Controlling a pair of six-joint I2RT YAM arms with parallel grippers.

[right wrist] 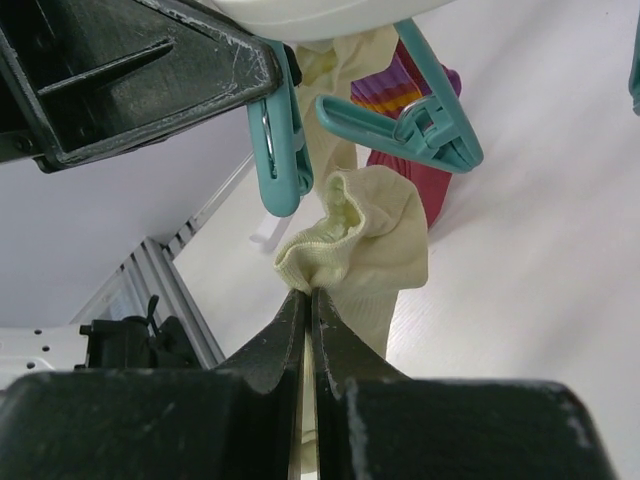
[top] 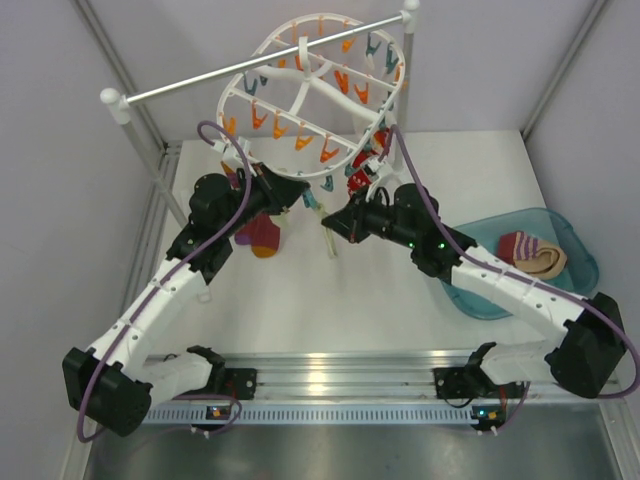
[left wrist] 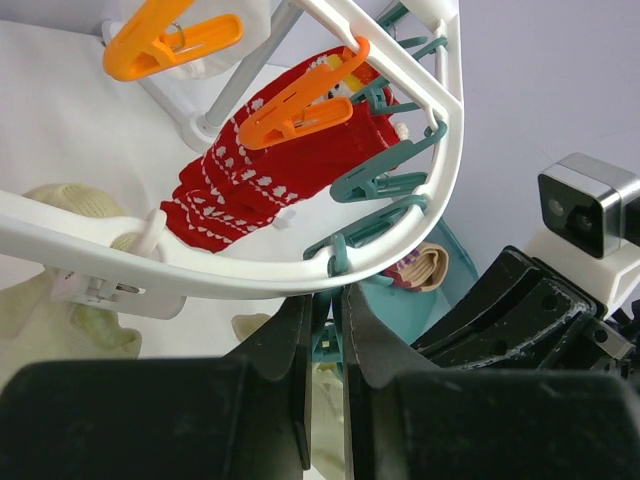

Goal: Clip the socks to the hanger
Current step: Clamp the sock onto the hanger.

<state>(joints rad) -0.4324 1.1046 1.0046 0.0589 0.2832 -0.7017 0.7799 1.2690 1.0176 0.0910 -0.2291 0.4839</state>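
The white oval hanger (top: pixel 312 85) hangs from the rail, with orange and teal clips around it. My left gripper (top: pixel 306 203) is shut on a teal clip (left wrist: pixel 330 340) at the hanger's near rim (left wrist: pixel 250 270). My right gripper (top: pixel 329 223) is shut on the cuff of a pale cream sock (right wrist: pixel 360 245) and holds it just under that teal clip (right wrist: pixel 280 150). The sock hangs down between the two grippers (top: pixel 328 238). The second sock (top: pixel 532 254), cream with red-and-white stripes, lies in the blue basin and also shows in the left wrist view (left wrist: pixel 425 268).
A red patterned sock (left wrist: pixel 270 160) hangs from teal clips. A maroon sock with an orange end (top: pixel 262 235) hangs by the left gripper. The metal rail (top: pixel 260 65) on white posts crosses the back. The blue basin (top: pixel 480 300) sits at right.
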